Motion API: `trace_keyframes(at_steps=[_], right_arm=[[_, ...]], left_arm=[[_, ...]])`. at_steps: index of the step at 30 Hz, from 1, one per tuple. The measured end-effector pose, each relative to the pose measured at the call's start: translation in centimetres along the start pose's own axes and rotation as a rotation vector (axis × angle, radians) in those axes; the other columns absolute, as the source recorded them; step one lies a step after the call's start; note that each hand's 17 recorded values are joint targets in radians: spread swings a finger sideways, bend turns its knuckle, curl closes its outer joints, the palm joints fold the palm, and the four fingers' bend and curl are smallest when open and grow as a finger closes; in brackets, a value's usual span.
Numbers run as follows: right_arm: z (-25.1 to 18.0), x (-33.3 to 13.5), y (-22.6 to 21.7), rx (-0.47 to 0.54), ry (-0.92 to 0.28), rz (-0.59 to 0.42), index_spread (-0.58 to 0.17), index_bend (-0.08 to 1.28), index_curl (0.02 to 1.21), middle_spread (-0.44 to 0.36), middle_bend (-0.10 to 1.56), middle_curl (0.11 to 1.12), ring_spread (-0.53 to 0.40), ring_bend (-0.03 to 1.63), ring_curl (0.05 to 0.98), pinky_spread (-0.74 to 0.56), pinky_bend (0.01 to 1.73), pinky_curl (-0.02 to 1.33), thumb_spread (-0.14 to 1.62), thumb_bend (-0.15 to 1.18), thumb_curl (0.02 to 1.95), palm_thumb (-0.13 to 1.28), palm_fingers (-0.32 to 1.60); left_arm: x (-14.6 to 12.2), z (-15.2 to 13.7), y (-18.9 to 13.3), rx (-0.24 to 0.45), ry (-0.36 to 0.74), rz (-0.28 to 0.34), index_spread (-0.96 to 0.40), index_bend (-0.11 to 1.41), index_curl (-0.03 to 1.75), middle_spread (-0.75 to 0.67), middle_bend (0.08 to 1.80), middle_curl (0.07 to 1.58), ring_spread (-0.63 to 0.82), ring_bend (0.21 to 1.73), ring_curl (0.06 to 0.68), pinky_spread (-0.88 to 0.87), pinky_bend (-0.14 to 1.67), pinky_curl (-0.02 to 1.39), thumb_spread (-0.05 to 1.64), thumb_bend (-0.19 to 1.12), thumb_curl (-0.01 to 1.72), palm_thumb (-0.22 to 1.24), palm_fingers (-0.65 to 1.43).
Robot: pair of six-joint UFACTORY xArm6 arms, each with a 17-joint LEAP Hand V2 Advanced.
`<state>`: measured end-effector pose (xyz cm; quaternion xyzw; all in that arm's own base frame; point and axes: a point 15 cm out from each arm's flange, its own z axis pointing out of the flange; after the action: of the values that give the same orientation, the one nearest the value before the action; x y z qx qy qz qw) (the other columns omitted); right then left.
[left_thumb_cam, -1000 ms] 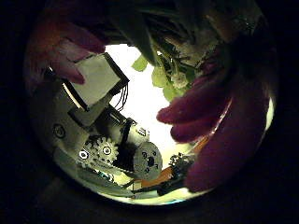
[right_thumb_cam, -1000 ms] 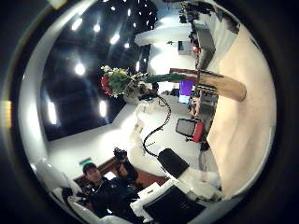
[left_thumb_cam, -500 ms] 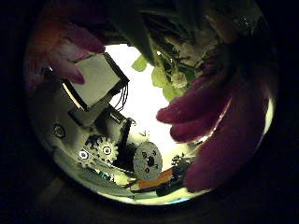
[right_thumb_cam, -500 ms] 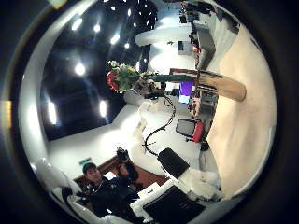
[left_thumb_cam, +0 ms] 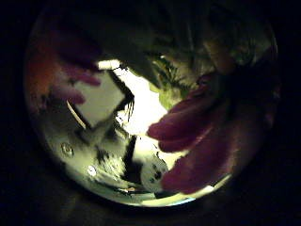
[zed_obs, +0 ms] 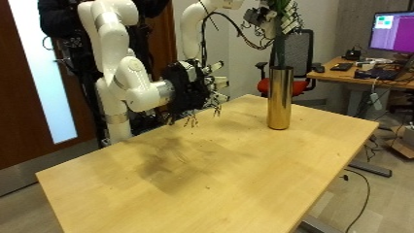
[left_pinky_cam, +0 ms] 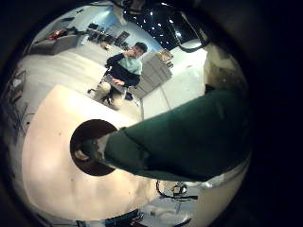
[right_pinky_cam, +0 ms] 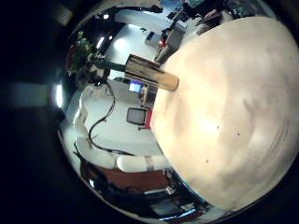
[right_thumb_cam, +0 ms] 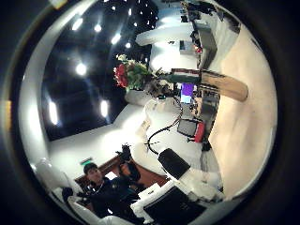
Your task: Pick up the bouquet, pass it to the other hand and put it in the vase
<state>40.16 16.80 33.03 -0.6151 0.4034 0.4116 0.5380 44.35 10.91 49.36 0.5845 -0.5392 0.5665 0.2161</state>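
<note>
A tall gold vase (zed_obs: 278, 95) stands on the wooden table (zed_obs: 207, 175) near its far edge. My left hand (zed_obs: 258, 17) is shut on the bouquet (zed_obs: 280, 19), holding it right over the vase, with the green stems (zed_obs: 276, 49) pointing down at the mouth. The left little finger side palm view shows the green wrapped stems (left_pinky_cam: 185, 142) reaching the vase's dark mouth (left_pinky_cam: 83, 142). Pink petals (left_thumb_cam: 198, 132) fill the left thumb side view. My right hand (zed_obs: 194, 89) hangs open over the table, a way off from the vase and holding nothing. From the right palm, the vase (right_thumb_cam: 221, 86) and bouquet (right_thumb_cam: 131, 73) are far off.
A black office chair (zed_obs: 300, 53) stands just behind the vase. A desk with a monitor (zed_obs: 391, 31) is at the back beyond the table. The table's far edge runs close to the vase.
The left hand has carried the bouquet closer over the vase. The left thumb side view has shifted and darkened. The right hand has stayed put.
</note>
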Motion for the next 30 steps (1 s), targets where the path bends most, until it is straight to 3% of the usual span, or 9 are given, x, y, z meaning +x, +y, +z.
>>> trace_keyframes(at_steps=[2, 3, 5, 10, 16, 30], right_arm=[[0.0, 0.0, 0.0, 0.0, 0.0, 0.001, -0.4, 0.14, 0.22, 0.125, 0.17, 0.26, 0.204, 0.45, 0.255, 0.42, 0.6, 0.3, 1.0, -0.03, 0.34, 0.59, -0.04], [0.0, 0.1, 0.0, 0.0, 0.0, 0.001, -0.4, 0.15, 0.22, 0.125, 0.17, 0.26, 0.204, 0.45, 0.255, 0.42, 0.6, 0.3, 1.0, -0.03, 0.34, 0.59, -0.04], [0.0, 0.1, 0.0, 0.0, 0.0, 0.001, -0.4, 0.15, 0.22, 0.125, 0.17, 0.26, 0.204, 0.45, 0.256, 0.42, 0.6, 0.3, 1.0, -0.03, 0.34, 0.59, -0.04], [0.2, 0.1, 0.1, -0.006, -0.003, 0.005, -0.399, 0.15, 0.22, 0.132, 0.17, 0.26, 0.204, 0.44, 0.256, 0.43, 0.6, 0.3, 1.0, -0.03, 0.34, 0.59, -0.04], [0.2, 0.2, 0.1, -0.006, -0.004, 0.006, -0.4, 0.15, 0.23, 0.136, 0.17, 0.26, 0.204, 0.44, 0.257, 0.43, 0.61, 0.3, 1.0, -0.03, 0.34, 0.59, -0.03], [0.4, -0.1, 0.4, -0.017, -0.025, 0.01, -0.399, 0.15, 0.24, 0.138, 0.17, 0.26, 0.208, 0.45, 0.257, 0.43, 0.61, 0.3, 1.0, -0.03, 0.34, 0.59, -0.03]], left_arm=[[-0.4, -0.1, 0.0, 0.002, -0.001, -0.008, -0.35, 0.29, 1.4, -0.43, 0.71, 1.05, -0.17, 0.9, 0.451, -0.23, 0.54, 0.6, 0.82, -0.05, 0.6, 0.58, -0.06], [-0.6, -0.3, 0.0, 0.009, -0.004, -0.01, -0.25, 0.18, 1.28, -0.18, 0.39, 0.92, 0.09, 0.81, 0.375, 0.06, 0.48, 0.52, 0.86, -0.06, 0.54, 0.53, -0.21], [-1.1, -1.0, -0.2, 0.031, -0.016, -0.013, -0.05, 0.07, 1.06, 0.19, 0.18, 0.75, 0.33, 0.71, 0.311, 0.34, 0.42, 0.45, 0.87, -0.05, 0.47, 0.46, -0.21], [-2.7, -2.9, -0.5, 0.079, -0.067, -0.032, 0.19, 0.06, 0.74, 0.49, 0.13, 0.54, 0.52, 0.6, 0.252, 0.53, 0.37, 0.38, 0.85, -0.05, 0.4, 0.39, -0.25], [-4.1, -4.5, -0.5, 0.109, -0.11, -0.047, 0.25, 0.09, 0.43, 0.61, 0.13, 0.33, 0.65, 0.49, 0.203, 0.62, 0.3, 0.33, 0.8, -0.04, 0.35, 0.31, -0.23], [-3.0, -5.4, 3.2, 0.104, -0.138, -0.048, 0.22, 0.12, 0.21, 0.61, 0.15, 0.15, 0.68, 0.39, 0.183, 0.62, 0.22, 0.3, 0.78, -0.04, 0.33, 0.28, -0.16]])
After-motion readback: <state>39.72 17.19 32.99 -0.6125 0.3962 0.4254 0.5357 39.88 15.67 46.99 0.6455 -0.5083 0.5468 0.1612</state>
